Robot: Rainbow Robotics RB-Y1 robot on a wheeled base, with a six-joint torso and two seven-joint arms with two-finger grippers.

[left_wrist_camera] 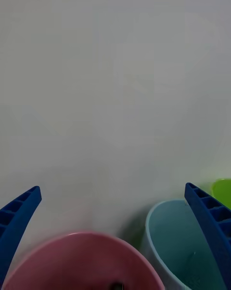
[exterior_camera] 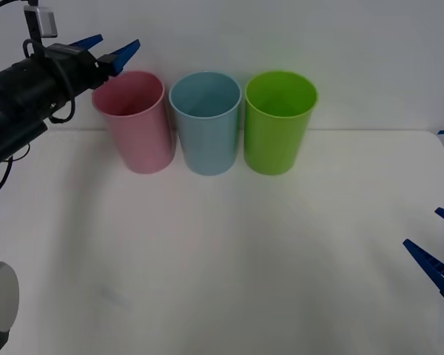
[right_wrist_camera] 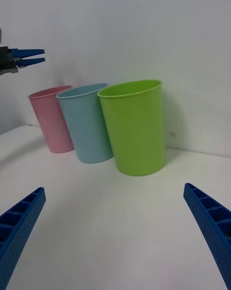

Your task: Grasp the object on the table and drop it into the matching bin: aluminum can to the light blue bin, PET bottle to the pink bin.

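Observation:
The pink bin (exterior_camera: 137, 126) stands at the left of a row at the table's (exterior_camera: 222, 266) back, with the light blue bin (exterior_camera: 206, 126) beside it. My left gripper (exterior_camera: 118, 43) hangs open just above the pink bin's rim, nothing between its fingers. In the left wrist view the pink bin (left_wrist_camera: 77, 256) and light blue bin (left_wrist_camera: 168, 237) open below the gripper (left_wrist_camera: 113, 189). The PET bottle is hidden; a small dark speck low inside the pink bin cannot be made out. My right gripper (exterior_camera: 423, 228) rests open at the table's right edge.
A green bin (exterior_camera: 277, 126) closes the row on the right, touching the light blue one. A white wall rises right behind the bins. From the right wrist, the three bins (right_wrist_camera: 137, 131) stand ahead and the left gripper (right_wrist_camera: 33, 56) hovers beyond.

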